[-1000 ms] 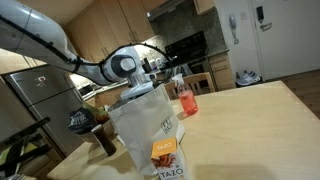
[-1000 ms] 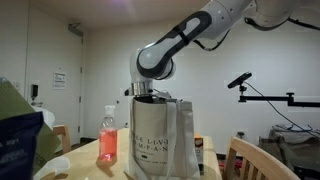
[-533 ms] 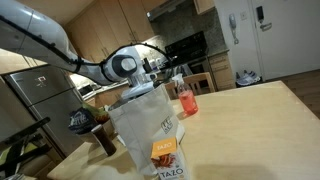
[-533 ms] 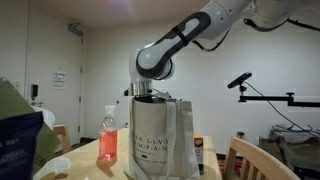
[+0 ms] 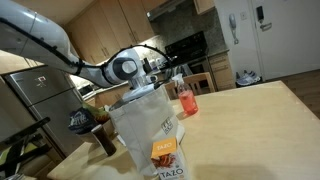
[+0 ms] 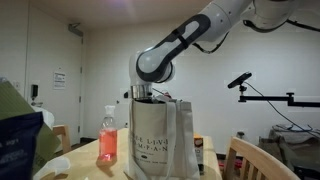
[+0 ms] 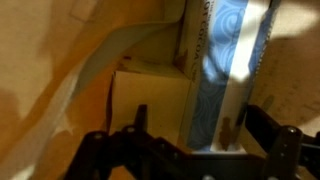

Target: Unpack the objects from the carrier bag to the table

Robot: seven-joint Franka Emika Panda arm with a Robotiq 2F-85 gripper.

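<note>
With my tool [image 7: 200,128] spread wide and empty inside the tall whitish cloth carrier bag [image 5: 140,115] left of centre on the pale wooden bench [image 5: 250,110], I judge unpacking barely begun: the small tan cardboard box [image 7: 150,95] and tall flat blue-and-white package [image 7: 225,60] remain inside.

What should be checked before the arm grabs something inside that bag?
1. Gripper open: ok, jaws wide apart.
2. Bag standing upright: ok.
3. Package between the jaws: ok.
4. Box out of the grip: cannot tell, it lies right beside the package.
5. Bare table for setting things down: ok.
6. Bottle clear of the lift path: cannot tell, it stands close by the bag.
</note>
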